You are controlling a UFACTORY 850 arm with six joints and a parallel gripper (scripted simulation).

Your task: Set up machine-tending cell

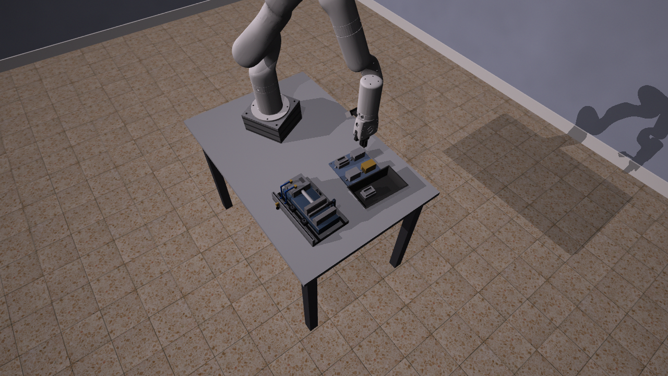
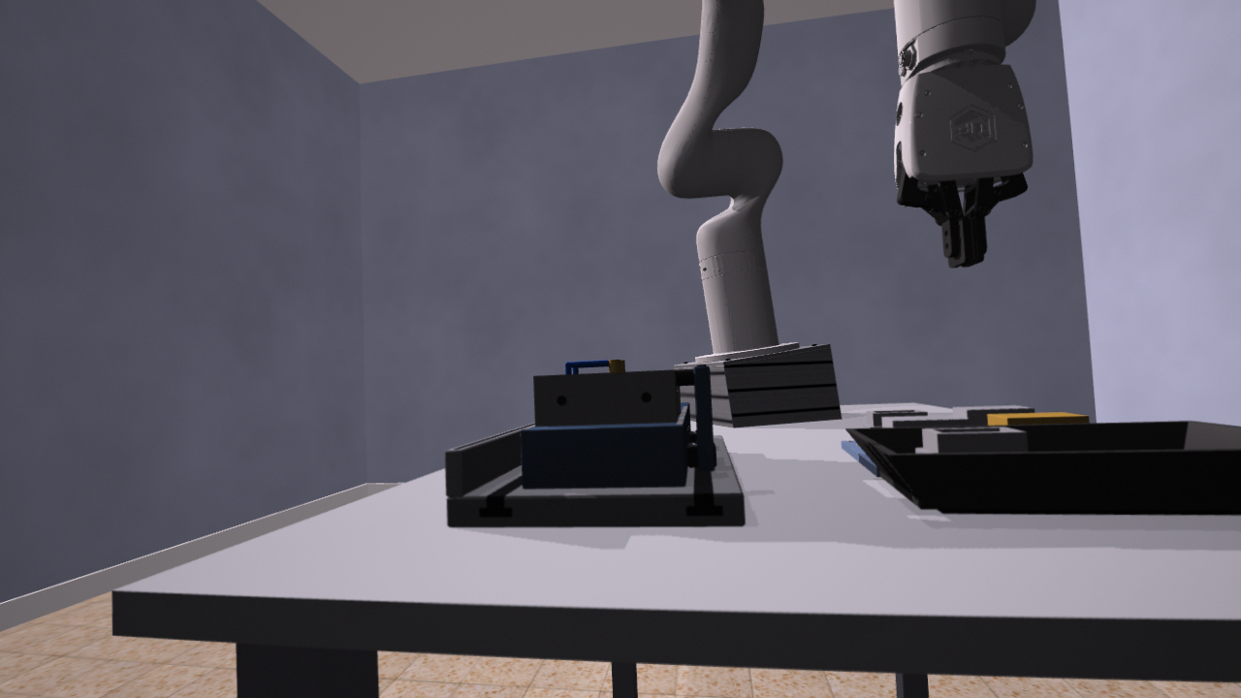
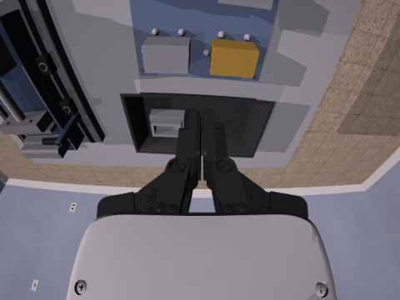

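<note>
Our white-bodied gripper (image 2: 963,251), embossed hexagon logo on its casing, hangs high above the blue pinned infeed plate (image 3: 202,17), black fingers pressed together, holding nothing.

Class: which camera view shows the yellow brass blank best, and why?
The wrist view: the brass blank faces the camera on the blue infeed plate. The top view shows it small; the exterior view shows only a thin yellow edge behind the tray.
</note>
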